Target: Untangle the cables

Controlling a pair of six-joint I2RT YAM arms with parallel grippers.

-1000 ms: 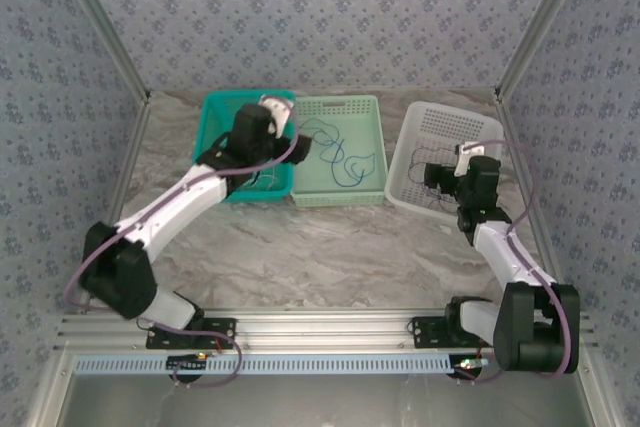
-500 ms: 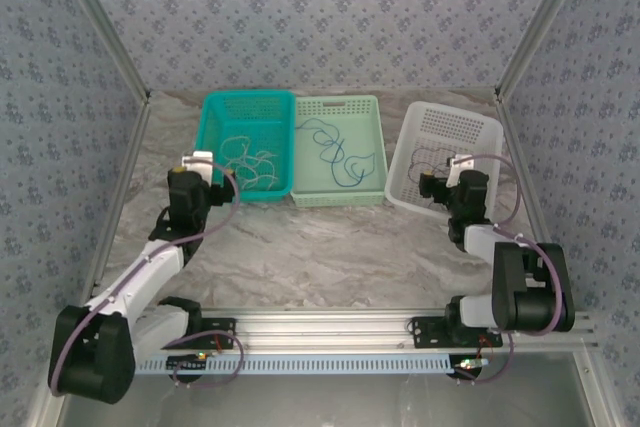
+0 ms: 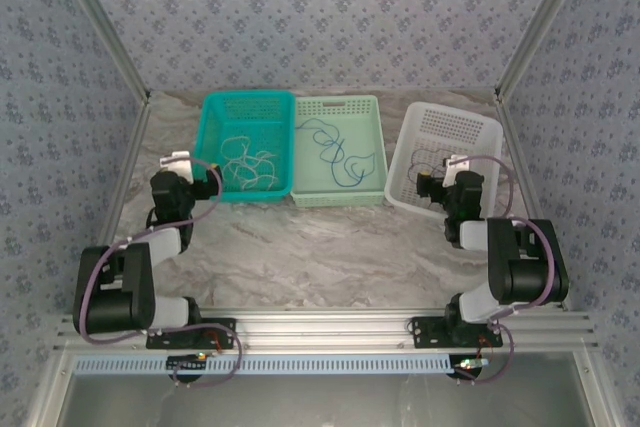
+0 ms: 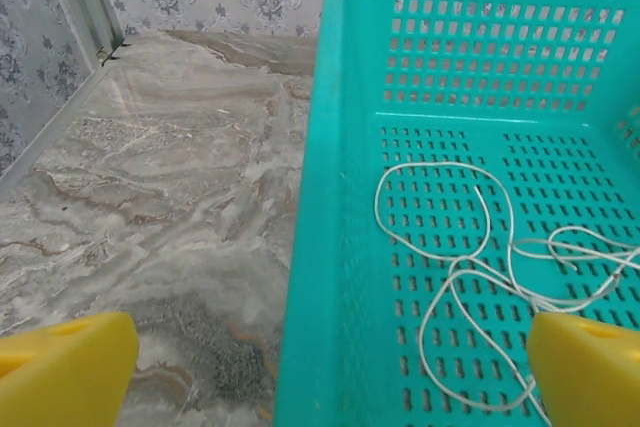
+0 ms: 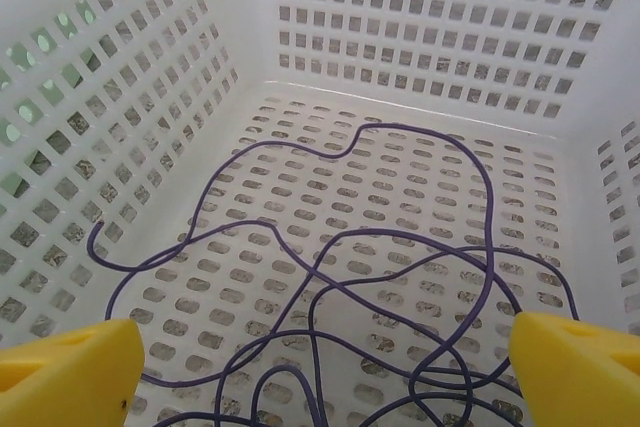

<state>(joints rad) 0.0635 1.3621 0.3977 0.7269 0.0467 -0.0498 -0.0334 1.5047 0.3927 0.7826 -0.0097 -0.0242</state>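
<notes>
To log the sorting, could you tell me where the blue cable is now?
From above, the blue cable lies looped inside the light green basket, between the teal basket and the white basket.

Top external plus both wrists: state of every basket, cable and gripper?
teal basket: upright, one cable inside
light green basket: upright, one cable inside
white basket: upright, one cable inside
whitish cable: loose loops on teal basket floor, not gripped
blue cable: loose loops in light green basket, not gripped
purple cable: loops crossing over themselves in white basket, not gripped
left gripper: open, empty
right gripper: open, empty
</notes>
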